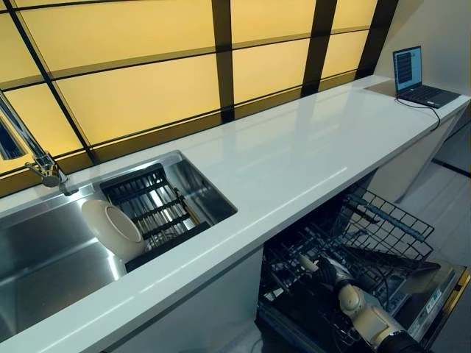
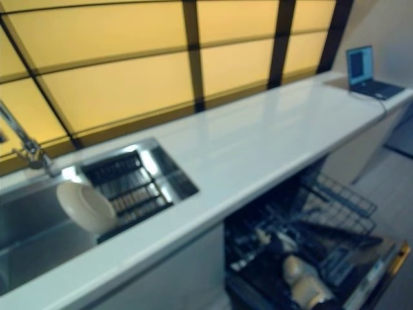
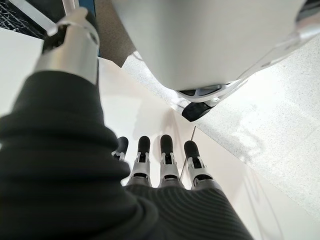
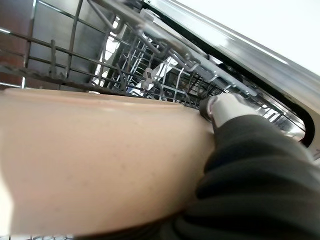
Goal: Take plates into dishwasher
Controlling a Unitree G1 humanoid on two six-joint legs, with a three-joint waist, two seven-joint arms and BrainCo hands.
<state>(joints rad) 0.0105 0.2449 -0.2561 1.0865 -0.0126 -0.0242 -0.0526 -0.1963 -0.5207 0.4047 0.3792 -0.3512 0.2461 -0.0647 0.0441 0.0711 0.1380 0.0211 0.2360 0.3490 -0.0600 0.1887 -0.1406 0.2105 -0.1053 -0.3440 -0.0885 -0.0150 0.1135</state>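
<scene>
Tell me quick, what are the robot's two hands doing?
Left hand: open, fingers straight, holding nothing.
Right hand: shut on a beige plate, down in the dishwasher rack.

No legible text, label, number or sign appears in any view. The laptop (image 1: pixel 416 76) at the upper right of the frame, on the far end of the countertop (image 1: pixel 309 158), has a lit screen, but its content is too small to make out. A pale strip with dark markings sits on the edge of the open dishwasher door (image 1: pixel 429 303) at the lower right of the frame; the markings cannot be made out.
</scene>
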